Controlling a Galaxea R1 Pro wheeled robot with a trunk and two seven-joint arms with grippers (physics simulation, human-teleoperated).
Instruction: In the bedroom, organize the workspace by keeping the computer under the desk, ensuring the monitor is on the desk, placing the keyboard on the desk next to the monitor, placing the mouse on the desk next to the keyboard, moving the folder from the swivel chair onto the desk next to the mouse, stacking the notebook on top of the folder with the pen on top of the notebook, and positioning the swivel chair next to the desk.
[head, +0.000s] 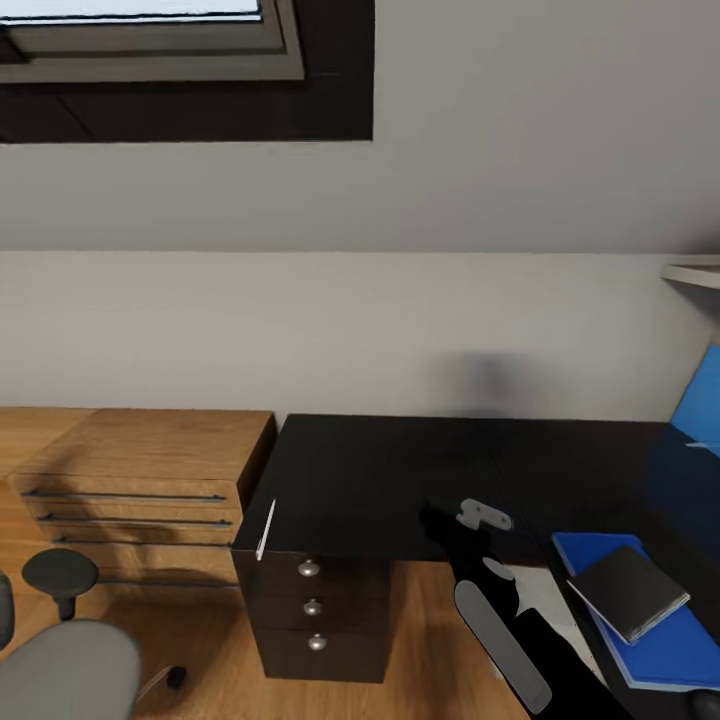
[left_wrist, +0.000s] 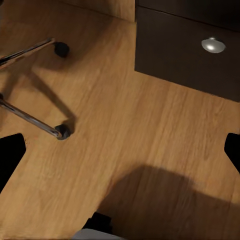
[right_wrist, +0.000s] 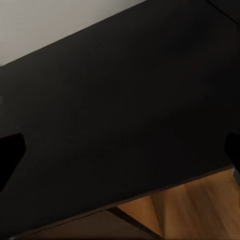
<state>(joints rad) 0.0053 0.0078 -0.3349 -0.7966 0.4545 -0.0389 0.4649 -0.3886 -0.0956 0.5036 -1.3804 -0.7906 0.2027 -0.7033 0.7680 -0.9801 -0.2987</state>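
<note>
Desk (head: 400, 480) black top, drawer unit (head: 315, 620) under left corner, three silver knobs, all drawers shut. Pen (head: 266, 528) lying at desk's left front edge. Notebook (head: 630, 592) stacked on blue folder (head: 660, 640) near desk's right edge. Right gripper (head: 440, 520) over desk's front edge, left gripper (left_wrist: 120, 150) over wood floor (left_wrist: 125, 135), both spread wide, holding nothing. Swivel chair (head: 65, 665) left of desk, apart from it

Notebook (head: 630, 590) on folder (head: 650, 630); pen (head: 266, 528) at desk (head: 400, 480) corner.
</note>
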